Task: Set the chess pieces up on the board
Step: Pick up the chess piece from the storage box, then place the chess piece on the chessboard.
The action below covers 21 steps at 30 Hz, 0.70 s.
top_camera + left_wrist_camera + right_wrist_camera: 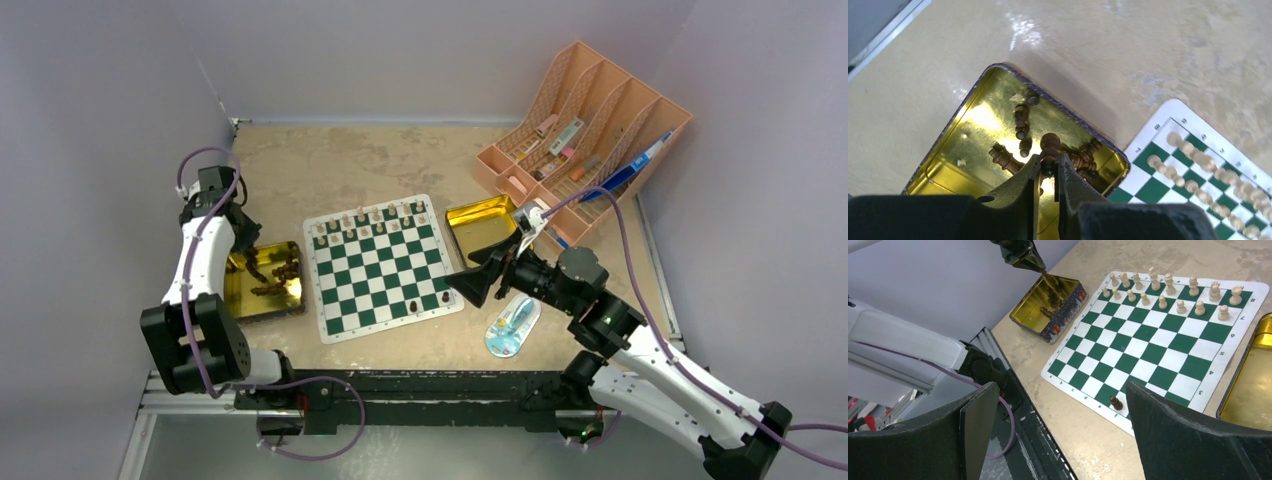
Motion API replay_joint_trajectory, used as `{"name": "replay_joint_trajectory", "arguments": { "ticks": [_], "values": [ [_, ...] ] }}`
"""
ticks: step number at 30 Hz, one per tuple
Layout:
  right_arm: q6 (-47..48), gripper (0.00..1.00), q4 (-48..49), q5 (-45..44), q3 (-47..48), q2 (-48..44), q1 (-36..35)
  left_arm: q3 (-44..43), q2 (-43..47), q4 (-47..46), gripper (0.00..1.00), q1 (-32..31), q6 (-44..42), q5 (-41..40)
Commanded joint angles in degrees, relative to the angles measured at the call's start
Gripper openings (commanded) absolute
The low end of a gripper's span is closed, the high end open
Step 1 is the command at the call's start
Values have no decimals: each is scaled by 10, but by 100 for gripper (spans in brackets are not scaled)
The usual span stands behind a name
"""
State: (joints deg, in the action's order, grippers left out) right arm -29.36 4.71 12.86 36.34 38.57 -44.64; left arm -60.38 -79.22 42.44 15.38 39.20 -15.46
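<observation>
While viewed from the top camera, the flat green-and-white checked board [375,285] lies mid-table, closer to the near edge. Light tan chess pieces [375,218] stand in two rows along its far side. Two dark brown pieces stand by its near right corner. A shiny gold rectangular tin [268,312] sits between the board and the left edge, with loose dark brown pieces [280,272] inside. The left gripper [250,262] hangs over this tin. The right gripper [470,285] is just off the board's right side, pointing left. A second gold tin [480,222] lies beyond it, and an orange slotted rack [585,120] stands toward the far right corner.

Left wrist view: jaws clamped on a held dark piece [1050,147], its head showing past the fingertips, above the tin's interior. The other dark pieces lie tumbled on the tin floor.

Right wrist view: jaws wide apart, nothing between them. One dark brown piece stands upright at the board's near side, and the tan rows stand opposite.
</observation>
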Motion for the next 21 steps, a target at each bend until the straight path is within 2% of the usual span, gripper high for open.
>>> {"name": "replay_joint_trajectory", "arguments": {
  "ticks": [1, 7, 13, 16, 21],
  "values": [
    [-5, 99, 24, -19, 11, -8, -2, -37, 32, -26, 1, 5, -136, 81],
    [-6, 99, 10, -35, 23, -10, -3, -13, 64, -33, 0, -10, -166, 179],
    [3, 99, -26, -57, 44, -15, -2, -18, 80, 11, 0, -118, -167, 143],
    [4, 99, -41, -73, 50, -17, -2, -18, 97, 21, 0, -149, -158, 164],
    [3, 99, -62, -104, 52, -36, -3, -17, 117, 37, 0, -240, -133, 192]
  ]
}}
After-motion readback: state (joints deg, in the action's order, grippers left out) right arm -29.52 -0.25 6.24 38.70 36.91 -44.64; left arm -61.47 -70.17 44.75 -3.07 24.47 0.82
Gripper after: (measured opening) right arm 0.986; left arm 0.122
